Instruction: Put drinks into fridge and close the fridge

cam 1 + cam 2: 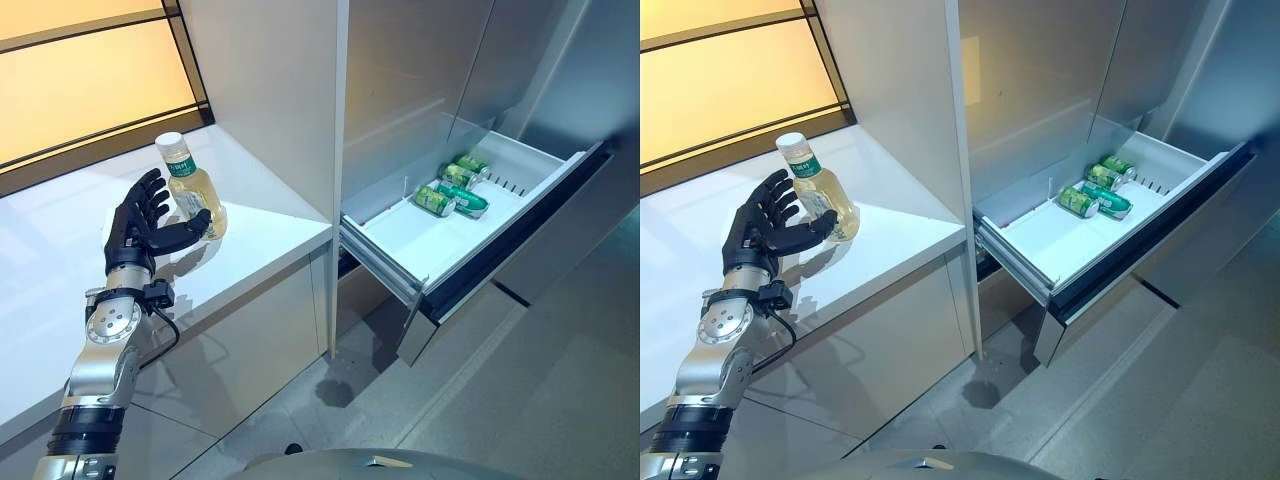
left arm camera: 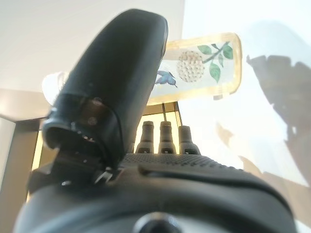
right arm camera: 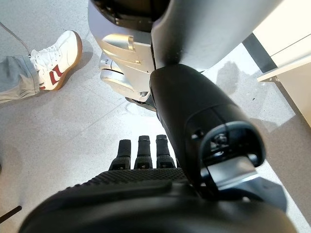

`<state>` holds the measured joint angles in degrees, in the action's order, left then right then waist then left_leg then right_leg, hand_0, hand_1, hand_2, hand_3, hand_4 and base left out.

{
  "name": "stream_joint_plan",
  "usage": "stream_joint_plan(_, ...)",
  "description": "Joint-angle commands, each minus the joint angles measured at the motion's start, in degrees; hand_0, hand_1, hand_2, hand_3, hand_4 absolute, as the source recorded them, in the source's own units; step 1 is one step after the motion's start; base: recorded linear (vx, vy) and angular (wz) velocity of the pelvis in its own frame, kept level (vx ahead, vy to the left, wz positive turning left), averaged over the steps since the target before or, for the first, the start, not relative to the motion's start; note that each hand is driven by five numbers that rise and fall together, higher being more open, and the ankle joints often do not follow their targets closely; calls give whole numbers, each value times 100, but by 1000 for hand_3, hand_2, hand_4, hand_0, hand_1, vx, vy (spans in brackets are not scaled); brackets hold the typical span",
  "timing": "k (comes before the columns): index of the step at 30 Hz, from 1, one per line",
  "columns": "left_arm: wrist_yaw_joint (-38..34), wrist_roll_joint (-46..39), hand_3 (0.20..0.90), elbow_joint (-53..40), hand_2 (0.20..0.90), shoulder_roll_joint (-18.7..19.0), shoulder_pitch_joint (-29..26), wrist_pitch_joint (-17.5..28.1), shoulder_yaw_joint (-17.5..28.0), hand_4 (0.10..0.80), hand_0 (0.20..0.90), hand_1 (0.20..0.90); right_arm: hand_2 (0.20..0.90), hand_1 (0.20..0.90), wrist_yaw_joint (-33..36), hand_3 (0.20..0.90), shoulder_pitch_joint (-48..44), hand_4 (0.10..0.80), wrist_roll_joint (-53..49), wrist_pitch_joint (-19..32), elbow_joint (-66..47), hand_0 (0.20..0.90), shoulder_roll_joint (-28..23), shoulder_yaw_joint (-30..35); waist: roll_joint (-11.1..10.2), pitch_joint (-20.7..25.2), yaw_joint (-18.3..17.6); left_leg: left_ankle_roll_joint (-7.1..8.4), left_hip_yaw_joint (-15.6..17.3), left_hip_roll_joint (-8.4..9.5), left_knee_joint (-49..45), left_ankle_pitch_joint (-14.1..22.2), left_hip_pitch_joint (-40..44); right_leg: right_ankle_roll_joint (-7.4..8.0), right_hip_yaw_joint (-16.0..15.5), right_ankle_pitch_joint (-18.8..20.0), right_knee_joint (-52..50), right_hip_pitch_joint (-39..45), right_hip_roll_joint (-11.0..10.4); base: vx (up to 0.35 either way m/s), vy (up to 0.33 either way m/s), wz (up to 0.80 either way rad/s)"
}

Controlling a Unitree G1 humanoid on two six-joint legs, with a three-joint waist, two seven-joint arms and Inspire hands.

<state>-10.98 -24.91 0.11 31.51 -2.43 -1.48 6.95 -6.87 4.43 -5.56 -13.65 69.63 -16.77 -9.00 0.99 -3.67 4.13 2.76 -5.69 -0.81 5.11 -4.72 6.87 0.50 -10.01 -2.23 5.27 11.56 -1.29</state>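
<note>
White tabletop (image 1: pixel 250 250) carries one clear bottle (image 1: pixel 195 190) of pale yellow drink (white cap, green label), standing upright. Left hand (image 1: pixel 140 225) is at it, fingers (image 1: pixel 150 195) spread behind, thumb reaching across its front. Farther off, the open fridge drawer (image 1: pixel 420 240) holds four green cans (image 1: pixel 455 185) lying down. Right hand (image 3: pixel 146 194) hangs over the floor, fingers straight.

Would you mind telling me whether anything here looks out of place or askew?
Nothing looks spilled or damaged. The bottle stands on the white counter, upright, with the open left hand at it. The fridge drawer stands pulled out, with green cans lying on their sides at its far end.
</note>
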Motion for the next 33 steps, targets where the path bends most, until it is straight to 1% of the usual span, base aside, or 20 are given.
stream_joint_plan(1, -123, -131, 900, 32, 900, 318, -1087, 487, 194, 800, 900, 900, 900, 900, -202, 900, -186, 800, 1, 10, 47, 900, 106, -208, -44, 103, -107, -408, 53, 451, -12, 623, 203, 252, 220, 168, -174, -242, 5, 22, -3, -3)
stream_joint_plan(12, -267, -228, 900, 337, 900, 396, -1394, 478, 108, 800, 900, 900, 900, 900, -210, 900, -186, 800, 43, -28, 32, 900, 96, -270, -35, 128, -198, -398, 103, 438, -13, 630, 230, 253, 277, 166, -178, -236, 19, 11, -1, -4)
stream_joint_plan(27, -336, -420, 900, 604, 900, 397, -1647, 517, 83, 800, 900, 900, 900, 900, -182, 900, -186, 800, 18, -1, 58, 900, 101, -343, -40, 151, -263, -397, 145, 425, -12, 648, 248, 251, 335, 161, -178, -242, 33, 1, 0, -1)
stream_joint_plan(28, -352, -437, 807, 627, 820, 389, -1660, 540, 75, 707, 820, 820, 900, 900, -177, 900, -190, 800, 16, 3, 64, 900, 104, -344, -39, 155, -267, -395, 147, 426, -12, 648, 246, 251, 336, 162, -178, -245, 34, 0, 0, 0)
stream_joint_plan(29, -383, -433, 524, 635, 578, 383, -1669, 552, 70, 424, 578, 578, 900, 900, -183, 900, -193, 800, 29, 8, 70, 900, 102, -340, -38, 156, -271, -395, 149, 425, -13, 649, 246, 251, 339, 160, -180, -247, 34, 0, 0, 0)
stream_joint_plan(30, -403, -436, 373, 650, 448, 376, -1678, 572, 69, 273, 448, 448, 900, 900, -186, 900, -194, 800, 28, 14, 76, 900, 102, -339, -40, 155, -275, -396, 150, 425, -13, 650, 248, 250, 343, 161, -184, -249, 37, 0, 0, 0)
stream_joint_plan(31, -423, -455, 200, 666, 300, 372, -1690, 596, 66, 100, 300, 300, 900, 900, -189, 900, -195, 800, 28, 10, 71, 900, 99, -340, -43, 155, -279, -395, 151, 425, -13, 650, 250, 251, 347, 161, -182, -247, 37, 0, 0, 0)
stream_joint_plan(33, -438, -471, 200, 715, 300, 368, -1720, 638, 61, 100, 300, 300, 900, 900, -182, 900, -196, 800, 19, 19, 76, 900, 102, -353, -44, 155, -286, -395, 155, 424, -12, 649, 249, 251, 350, 164, -177, -247, 39, 0, 0, 0)
